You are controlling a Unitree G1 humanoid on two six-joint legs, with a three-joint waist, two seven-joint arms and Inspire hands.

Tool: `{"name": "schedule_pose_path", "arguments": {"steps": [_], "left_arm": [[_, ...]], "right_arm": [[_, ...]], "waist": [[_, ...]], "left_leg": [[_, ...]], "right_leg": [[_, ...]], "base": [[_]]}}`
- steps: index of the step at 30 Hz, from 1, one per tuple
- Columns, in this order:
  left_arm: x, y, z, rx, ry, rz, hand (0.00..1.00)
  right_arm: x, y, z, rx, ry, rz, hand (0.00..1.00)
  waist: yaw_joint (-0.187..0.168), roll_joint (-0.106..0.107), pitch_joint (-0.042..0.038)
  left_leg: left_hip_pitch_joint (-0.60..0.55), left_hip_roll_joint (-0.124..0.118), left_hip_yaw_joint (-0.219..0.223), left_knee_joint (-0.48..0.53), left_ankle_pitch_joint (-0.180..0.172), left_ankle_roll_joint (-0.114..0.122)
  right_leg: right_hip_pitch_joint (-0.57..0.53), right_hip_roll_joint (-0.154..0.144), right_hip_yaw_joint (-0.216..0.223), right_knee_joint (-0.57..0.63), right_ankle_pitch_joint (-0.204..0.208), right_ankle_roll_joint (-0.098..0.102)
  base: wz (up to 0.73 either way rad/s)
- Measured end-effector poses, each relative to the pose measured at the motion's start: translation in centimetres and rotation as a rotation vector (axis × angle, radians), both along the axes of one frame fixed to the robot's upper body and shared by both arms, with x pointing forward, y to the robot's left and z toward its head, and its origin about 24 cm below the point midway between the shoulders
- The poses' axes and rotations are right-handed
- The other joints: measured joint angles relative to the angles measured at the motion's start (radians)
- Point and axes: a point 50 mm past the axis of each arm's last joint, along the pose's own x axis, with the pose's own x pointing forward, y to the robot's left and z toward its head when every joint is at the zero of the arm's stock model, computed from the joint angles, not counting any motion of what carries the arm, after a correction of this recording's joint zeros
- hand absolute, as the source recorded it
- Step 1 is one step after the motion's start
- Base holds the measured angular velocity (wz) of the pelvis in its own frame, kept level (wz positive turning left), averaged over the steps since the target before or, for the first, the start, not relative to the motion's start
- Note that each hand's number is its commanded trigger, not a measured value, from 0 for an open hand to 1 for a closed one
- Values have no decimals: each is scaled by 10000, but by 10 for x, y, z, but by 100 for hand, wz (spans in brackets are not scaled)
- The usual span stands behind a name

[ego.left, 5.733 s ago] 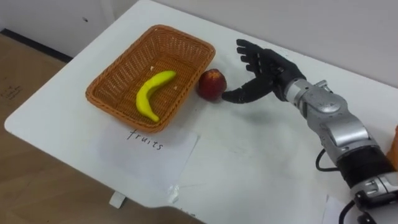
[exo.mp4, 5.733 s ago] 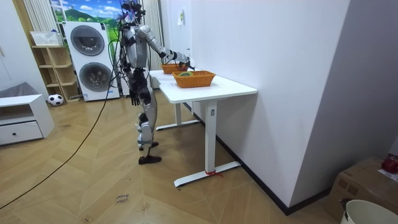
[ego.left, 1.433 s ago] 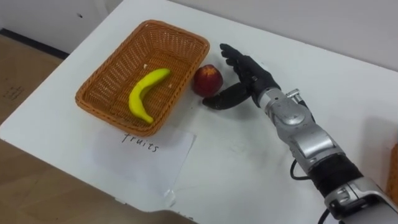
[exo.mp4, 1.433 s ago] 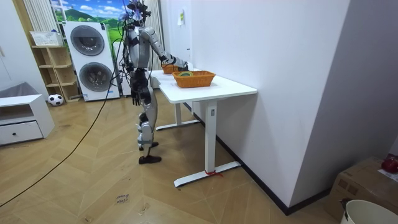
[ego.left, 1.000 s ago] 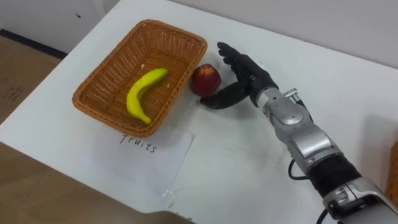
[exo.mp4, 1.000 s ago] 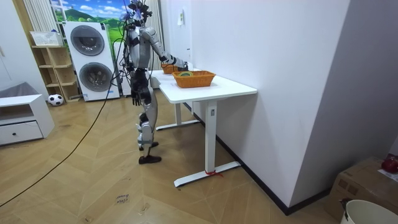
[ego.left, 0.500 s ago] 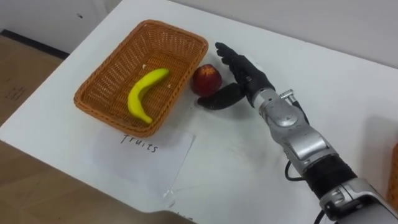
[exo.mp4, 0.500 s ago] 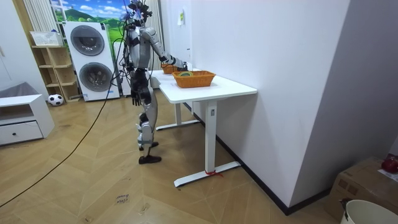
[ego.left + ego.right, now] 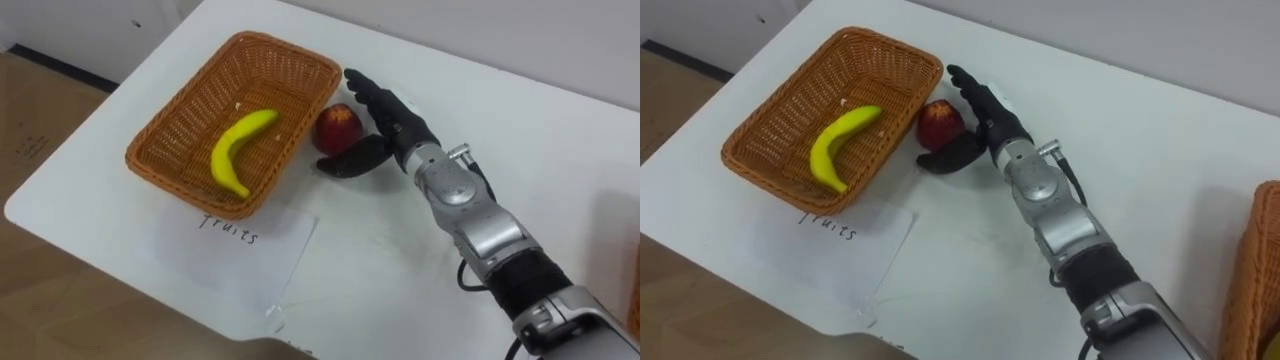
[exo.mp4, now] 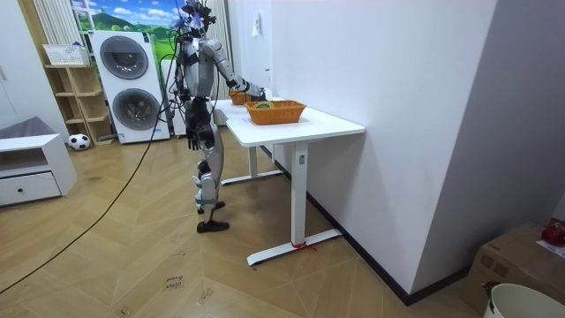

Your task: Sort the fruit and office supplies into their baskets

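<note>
I count 1 banana (image 9: 240,150) already in the fruit basket (image 9: 185,112), while the apple (image 9: 338,125) waits on the desk (image 9: 400,260) just beside it, between my right hand's (image 9: 398,135) wide-open fingers (image 9: 366,86) and thumb, not yet gripped.

White wall (image 10: 397,88), wood floor (image 10: 132,265), washing machines (image 10: 124,57), white table (image 10: 331,130)

R hand (image 9: 392,125) came lower & closer; fingers now just behind apple (image 9: 337,126).
</note>
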Motion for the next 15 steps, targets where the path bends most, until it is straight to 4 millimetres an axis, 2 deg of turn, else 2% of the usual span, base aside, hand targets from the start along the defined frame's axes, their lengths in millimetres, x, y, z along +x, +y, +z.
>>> {"name": "schedule_pose_path", "arguments": {"steps": [10,15], "left_arm": [[0,0,0,-27,23,-8,0],[-3,1,-1,-45,140,1,0]], "right_arm": [[1,-2,2,15,-101,-228,100],[-1,5,-1,82,52,79,100]], "waist": [[-12,-30,-6],[-22,-53,-1]], "left_leg": [[0,-2,0,-2,0,0],[-4,-5,-27,2,0,0]], "right_leg": [[7,-6,-11,1,0,0],[18,-12,-98,1,0,0]], "base": [[0],[1]]}}
